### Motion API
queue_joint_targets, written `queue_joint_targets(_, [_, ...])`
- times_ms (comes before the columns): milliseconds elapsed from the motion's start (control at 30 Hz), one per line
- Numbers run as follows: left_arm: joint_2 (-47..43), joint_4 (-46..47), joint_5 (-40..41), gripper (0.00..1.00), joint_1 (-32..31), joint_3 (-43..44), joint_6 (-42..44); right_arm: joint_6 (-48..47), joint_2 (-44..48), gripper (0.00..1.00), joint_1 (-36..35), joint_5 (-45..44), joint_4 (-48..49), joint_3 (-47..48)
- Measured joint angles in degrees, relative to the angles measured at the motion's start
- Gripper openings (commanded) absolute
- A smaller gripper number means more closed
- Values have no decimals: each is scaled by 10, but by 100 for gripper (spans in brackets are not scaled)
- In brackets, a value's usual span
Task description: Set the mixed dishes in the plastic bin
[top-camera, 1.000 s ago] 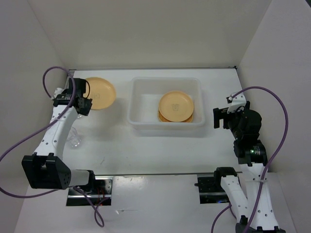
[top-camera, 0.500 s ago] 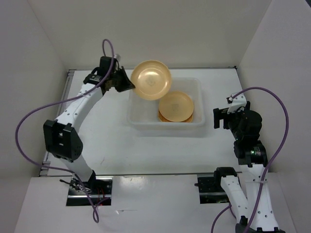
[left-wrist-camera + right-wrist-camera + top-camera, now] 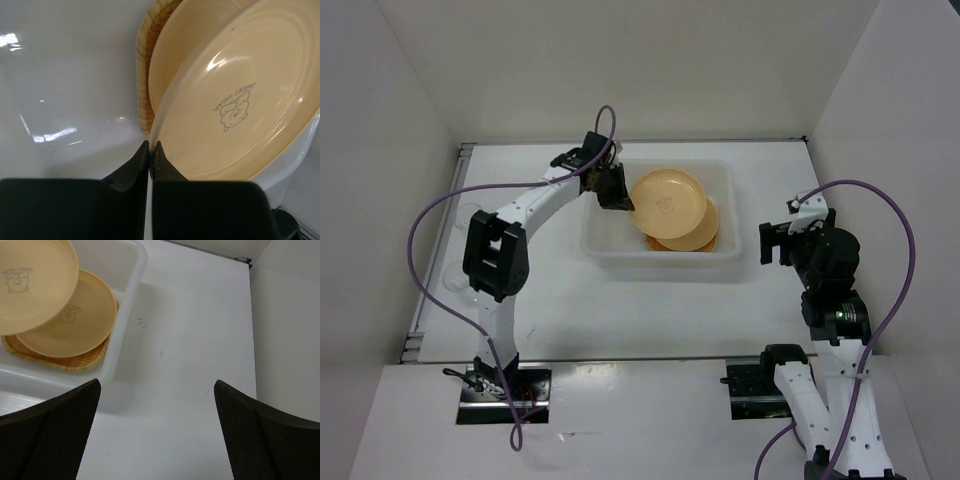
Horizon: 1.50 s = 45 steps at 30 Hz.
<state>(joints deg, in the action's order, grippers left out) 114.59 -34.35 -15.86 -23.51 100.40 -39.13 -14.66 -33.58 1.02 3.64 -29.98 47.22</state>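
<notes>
My left gripper (image 3: pixel 617 195) (image 3: pixel 151 145) is shut on the rim of a yellow-tan plate (image 3: pixel 668 204) (image 3: pixel 235 100). It holds the plate tilted inside the plastic bin (image 3: pixel 610 252), just over a second yellow-tan plate (image 3: pixel 704 232) (image 3: pixel 167 60). That second plate lies on the tan woven-look tray (image 3: pixel 144 65) (image 3: pixel 55 360) on the bin floor. In the right wrist view the held plate (image 3: pixel 30 285) overlaps the lower plate (image 3: pixel 75 322). My right gripper (image 3: pixel 770 240) (image 3: pixel 157 385) hangs open and empty, right of the bin. A clear cup (image 3: pixel 458 283) shows faintly at the far left.
The bin's right wall (image 3: pixel 127 315) stands close to my right gripper, with bare white table (image 3: pixel 200 315) beyond it. White walls enclose the table on three sides. The left arm (image 3: pixel 535 200) stretches from the left across the bin's far-left corner.
My left arm has lifted the plate from the table's far left, swung it right over the bin and lowered it toward the plate inside. The right arm has not moved.
</notes>
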Motion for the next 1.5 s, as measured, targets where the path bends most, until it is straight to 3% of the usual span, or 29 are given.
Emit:
queue_joint_targets(533, [150, -40, 25, 0, -44, 157, -1, 0, 14, 97, -14, -3, 5, -2])
queue_joint_targets(667, [161, -54, 32, 6, -45, 163, -1, 0, 17, 97, -14, -3, 6, -9])
queue_joint_targets(900, [167, -61, 29, 29, -46, 163, -2, -3, 18, 97, -19, -2, 7, -9])
queue_joint_targets(933, [167, -59, 25, 40, -47, 163, -2, -3, 18, 97, -19, -2, 7, -9])
queue_joint_targets(1067, [168, -59, 16, 66, -49, 176, -3, -3, 18, 97, -23, 0, 7, -9])
queue_joint_targets(1133, [168, -59, 14, 70, -51, 185, -2, -4, 18, 97, -24, 0, 7, -10])
queue_joint_targets(1267, [164, -62, 17, 70, -50, 201, -3, -4, 18, 97, -24, 0, 7, -10])
queue_joint_targets(1367, [131, -82, 40, 59, -43, 196, -2, -4, 21, 97, -24, 0, 8, -10])
queue_joint_targets(1500, [-13, -93, 107, 58, 6, 128, -2, -4, 30, 97, -24, 0, 9, -14])
